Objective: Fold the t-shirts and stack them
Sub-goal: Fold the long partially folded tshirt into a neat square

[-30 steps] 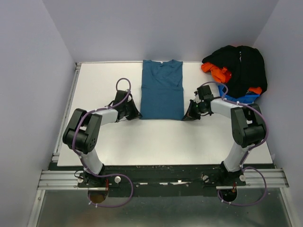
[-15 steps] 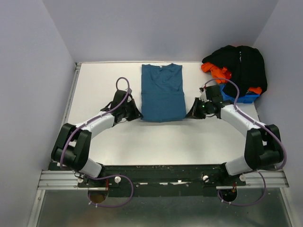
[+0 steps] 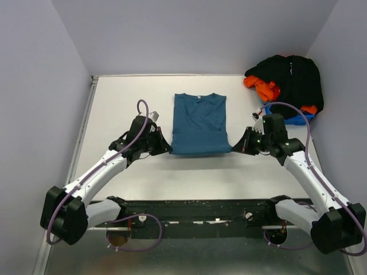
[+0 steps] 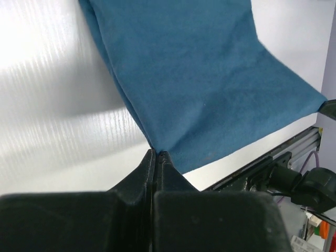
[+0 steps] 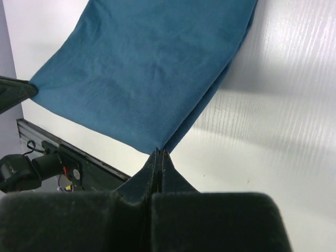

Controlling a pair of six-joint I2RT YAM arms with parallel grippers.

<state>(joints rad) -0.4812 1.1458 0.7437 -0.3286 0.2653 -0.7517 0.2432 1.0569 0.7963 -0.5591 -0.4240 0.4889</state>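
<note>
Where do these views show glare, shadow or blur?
Left wrist: strong glare washes out the table at upper left. Right wrist: softer sheen on the table at right, with a shadow beside the shirt. Top: even light, sharp.

Matt teal cloth t-shirt (image 3: 199, 123) on glossy, finely ribbed white table (image 3: 114, 106)

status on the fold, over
Left fingers shut on teal shirt near left corner, right fingers on near right. Near edge stretched between them. Other shirts piled far right, nothing in the way.
</note>
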